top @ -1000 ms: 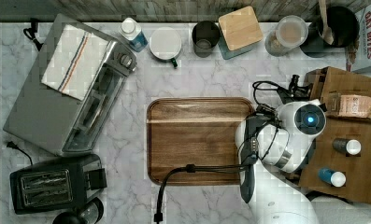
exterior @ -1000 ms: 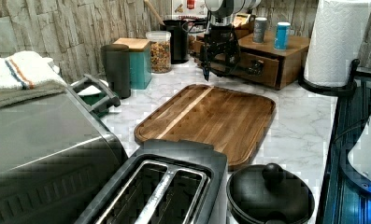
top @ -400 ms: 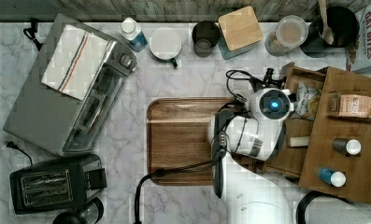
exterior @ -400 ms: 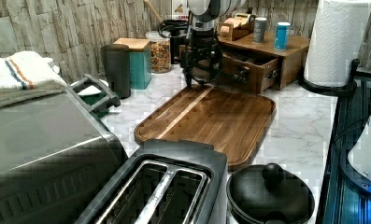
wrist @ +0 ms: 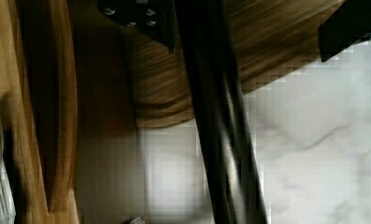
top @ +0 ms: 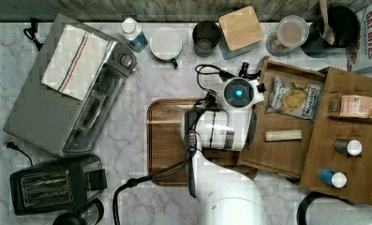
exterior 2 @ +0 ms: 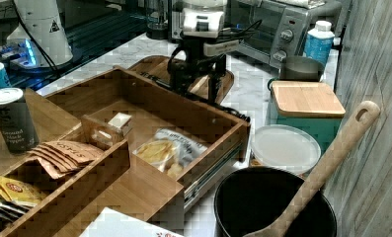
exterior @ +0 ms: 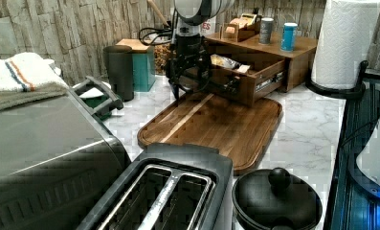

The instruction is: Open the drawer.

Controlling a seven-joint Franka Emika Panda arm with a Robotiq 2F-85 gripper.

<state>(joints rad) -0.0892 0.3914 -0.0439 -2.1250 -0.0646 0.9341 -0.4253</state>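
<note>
The black gripper (exterior: 187, 81), fingers spread around the long black metal bar handle (wrist: 220, 140) of the wide brown wooden drawer (top: 277, 154), might overextend the slides.

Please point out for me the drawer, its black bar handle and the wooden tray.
drawer (top: 279, 152): top view, bare wooden floor inside it.
black bar handle (wrist: 216, 121): wrist view, middle of the bar.
wooden tray (exterior: 216, 127): left view, bare flat middle surface.
</note>
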